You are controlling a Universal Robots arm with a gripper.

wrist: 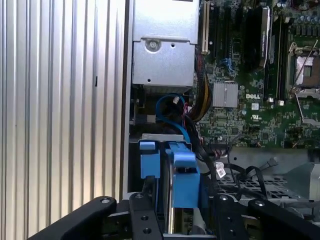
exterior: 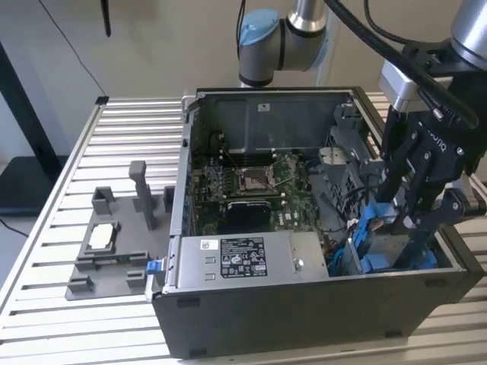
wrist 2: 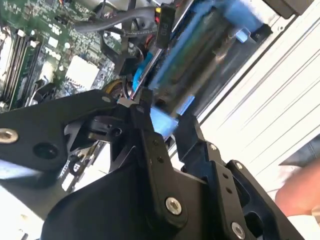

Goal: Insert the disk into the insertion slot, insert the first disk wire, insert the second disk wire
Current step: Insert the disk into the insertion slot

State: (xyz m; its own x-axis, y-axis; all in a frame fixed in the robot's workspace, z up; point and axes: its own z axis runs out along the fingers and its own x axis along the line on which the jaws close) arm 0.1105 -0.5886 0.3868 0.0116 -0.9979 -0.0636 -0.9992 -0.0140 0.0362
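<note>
My gripper (exterior: 402, 228) hangs over the front corner of the open computer case at the exterior view's right. It is shut on the disk (wrist: 176, 172), which stands on edge in its bright blue bracket between the black fingers (wrist: 144, 212). In the second wrist view the fingertips pinch the blue bracket (wrist 2: 162, 121), and the disk (wrist 2: 200, 55) stretches away from them. The disk's lower end sits in the insertion slot (exterior: 367, 262), a grey bay with blue edges. A blue wire (wrist: 169, 106) loops beside the bay, and a black connector (wrist 2: 164, 25) hangs near the disk.
A long silver box with a label (exterior: 243, 258) fills the case's front. The motherboard (exterior: 251, 186) lies behind it. On the slatted table (exterior: 129, 129), a grey fixture (exterior: 114, 251) holds a small silver chip (exterior: 103, 237). What looks like a person's hand (wrist 2: 300, 192) is near the table.
</note>
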